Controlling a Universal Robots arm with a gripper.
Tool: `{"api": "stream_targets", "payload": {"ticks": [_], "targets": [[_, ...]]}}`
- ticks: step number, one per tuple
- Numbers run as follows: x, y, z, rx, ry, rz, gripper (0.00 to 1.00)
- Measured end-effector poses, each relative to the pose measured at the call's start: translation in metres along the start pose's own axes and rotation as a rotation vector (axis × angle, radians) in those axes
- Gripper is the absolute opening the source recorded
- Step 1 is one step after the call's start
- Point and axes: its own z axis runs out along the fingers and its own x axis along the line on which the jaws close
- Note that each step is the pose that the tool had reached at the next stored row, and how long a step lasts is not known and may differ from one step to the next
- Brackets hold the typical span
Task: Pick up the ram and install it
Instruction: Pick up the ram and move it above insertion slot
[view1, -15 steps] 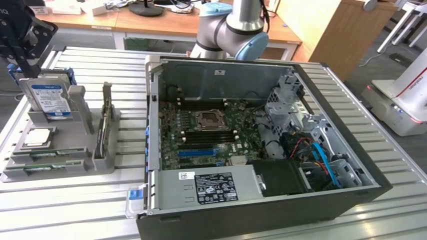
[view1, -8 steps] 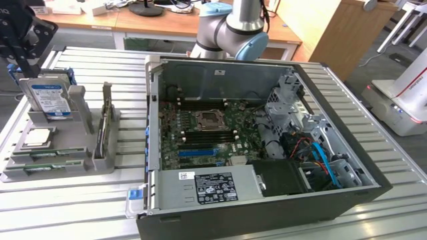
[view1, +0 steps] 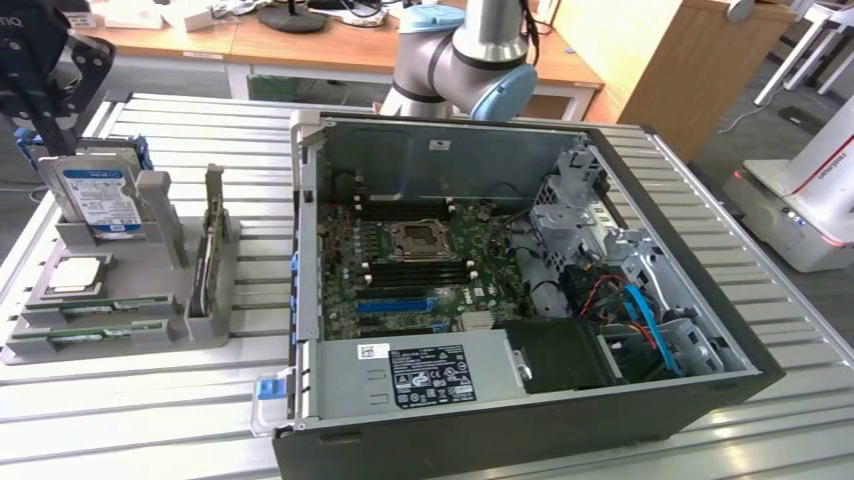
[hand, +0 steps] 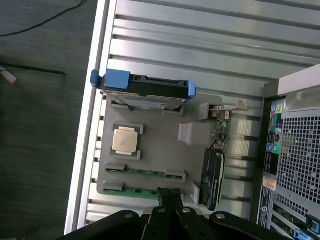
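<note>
Two ram sticks, thin green boards, stand on edge in slots of a grey holder (view1: 200, 325) at the exterior view's left: one ram (view1: 114, 303) (hand: 145, 171) and a second (view1: 96, 338) (hand: 135, 191) beside it. My black gripper (view1: 56, 140) (hand: 168, 194) hangs high above the holder, over the hard drive end in the exterior view. Its fingers are shut together with nothing between them. In the wrist view the fingertips line up near the outer ram stick, well above it.
The holder also carries an upright silver hard drive (view1: 100, 195) (hand: 145, 90) with blue brackets, a square CPU (view1: 78, 272) (hand: 125, 140) and a card standing on edge (view1: 211, 240) (hand: 214, 170). The open PC case (view1: 694, 385) with its motherboard (view1: 414, 265) lies to the exterior view's right.
</note>
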Motion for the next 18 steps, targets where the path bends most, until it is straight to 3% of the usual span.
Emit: {"api": "stream_targets", "payload": {"ticks": [18], "targets": [[0.0,0.0,0.0005,0.0004,0.0148,-0.326,0.11]]}}
